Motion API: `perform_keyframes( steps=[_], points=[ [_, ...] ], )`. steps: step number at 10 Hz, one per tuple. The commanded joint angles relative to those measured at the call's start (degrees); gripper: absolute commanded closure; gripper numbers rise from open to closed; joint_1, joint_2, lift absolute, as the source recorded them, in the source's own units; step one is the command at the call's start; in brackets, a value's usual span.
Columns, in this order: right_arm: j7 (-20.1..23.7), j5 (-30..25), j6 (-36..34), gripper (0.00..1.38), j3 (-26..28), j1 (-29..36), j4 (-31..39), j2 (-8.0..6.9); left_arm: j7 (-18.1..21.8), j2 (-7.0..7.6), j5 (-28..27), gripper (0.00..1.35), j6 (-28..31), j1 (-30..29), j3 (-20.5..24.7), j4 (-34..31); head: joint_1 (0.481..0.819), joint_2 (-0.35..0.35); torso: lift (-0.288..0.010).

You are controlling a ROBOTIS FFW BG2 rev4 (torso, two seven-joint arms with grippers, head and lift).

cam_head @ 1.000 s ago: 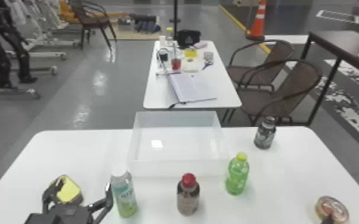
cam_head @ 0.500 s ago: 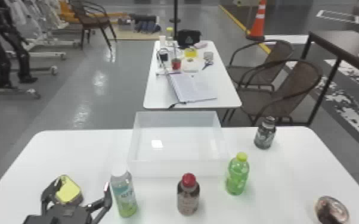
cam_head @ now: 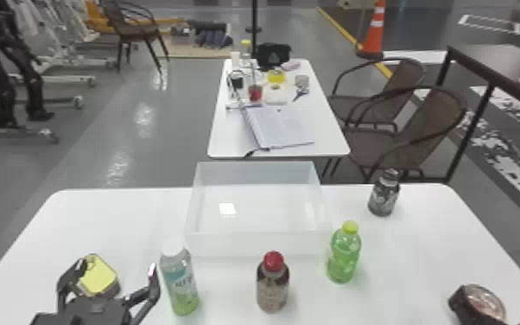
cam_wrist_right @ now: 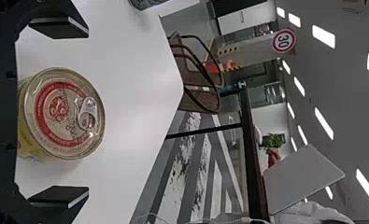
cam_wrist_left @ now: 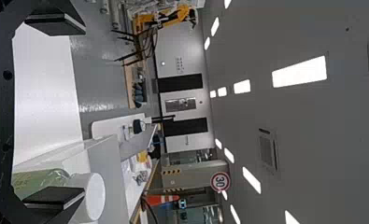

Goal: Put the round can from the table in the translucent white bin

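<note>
In the head view my right gripper (cam_head: 499, 309) is at the lower right, one finger on each side of the round can (cam_head: 481, 302). The right wrist view has the can (cam_wrist_right: 63, 114) upright on the table, its pull-tab lid showing, between the open fingers of my right gripper (cam_wrist_right: 58, 112) with gaps on both sides. The translucent white bin (cam_head: 259, 244) stands at the middle of the table's far side. My left gripper (cam_head: 114, 276) is parked open at the lower left, by the green-and-white bottle; in the left wrist view, the left gripper (cam_wrist_left: 56, 112) has nothing between its fingertips.
A yellow-lidded can (cam_head: 97, 276) is near the left gripper. Before the bin stand a white-capped bottle (cam_head: 179, 281), a red-capped bottle (cam_head: 273, 283) and a green bottle (cam_head: 344, 255). A dark bottle (cam_head: 384, 194) stands at the back right.
In the head view, my right gripper has come farther in from the lower right, so that its fingers now stand around the can. My left gripper is nearly unmoved.
</note>
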State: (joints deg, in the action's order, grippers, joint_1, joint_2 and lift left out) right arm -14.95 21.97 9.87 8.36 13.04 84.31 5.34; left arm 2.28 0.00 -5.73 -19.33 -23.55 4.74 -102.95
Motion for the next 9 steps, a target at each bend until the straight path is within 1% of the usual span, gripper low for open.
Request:
perform_keyframes(
  steps=[1, 5, 9],
  points=[
    [-0.17, -0.26, -2.13, 0.11, -0.01, -0.38, 0.86, -0.77, 0.01, -0.15, 0.1, 0.09, 0.0, 0.0, 0.01, 0.03, 0.549, 0.0, -0.1],
    [-2.1, 1.58, -4.86, 0.11, 0.17, -0.29, 1.03, -0.59, 0.01, -0.15, 0.19, 0.09, -0.27, 0.0, 0.01, 0.12, 0.549, 0.0, -0.1],
    [-2.46, 2.46, -7.06, 0.11, 1.84, -0.65, 0.59, -0.5, 0.01, -0.15, 0.19, 0.09, -0.35, 0.0, 0.01, 0.21, 0.549, 0.0, -0.1]
  ],
)
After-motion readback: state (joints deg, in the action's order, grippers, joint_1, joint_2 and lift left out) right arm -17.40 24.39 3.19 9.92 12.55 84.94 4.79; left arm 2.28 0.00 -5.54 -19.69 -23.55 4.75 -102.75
